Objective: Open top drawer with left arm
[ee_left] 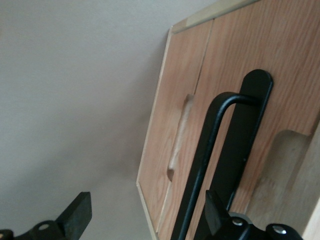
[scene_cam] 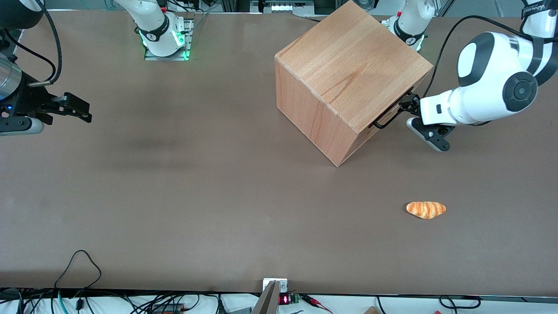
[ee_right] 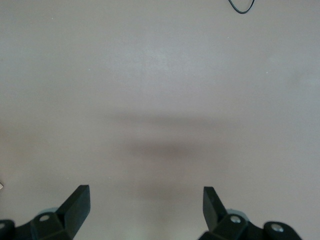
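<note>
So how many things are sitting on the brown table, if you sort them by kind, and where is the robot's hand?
Wooden cabinet: 1
Bread roll: 1
Total: 2
The left gripper is open at the top drawer's black handle, in front of the cabinet.

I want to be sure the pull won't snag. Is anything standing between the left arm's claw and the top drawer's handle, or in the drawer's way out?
Nothing visible. The open claw is already at the black bar handle of the top drawer. The table in front of the drawer is bare; the croissant lies nearer the front camera.
</note>
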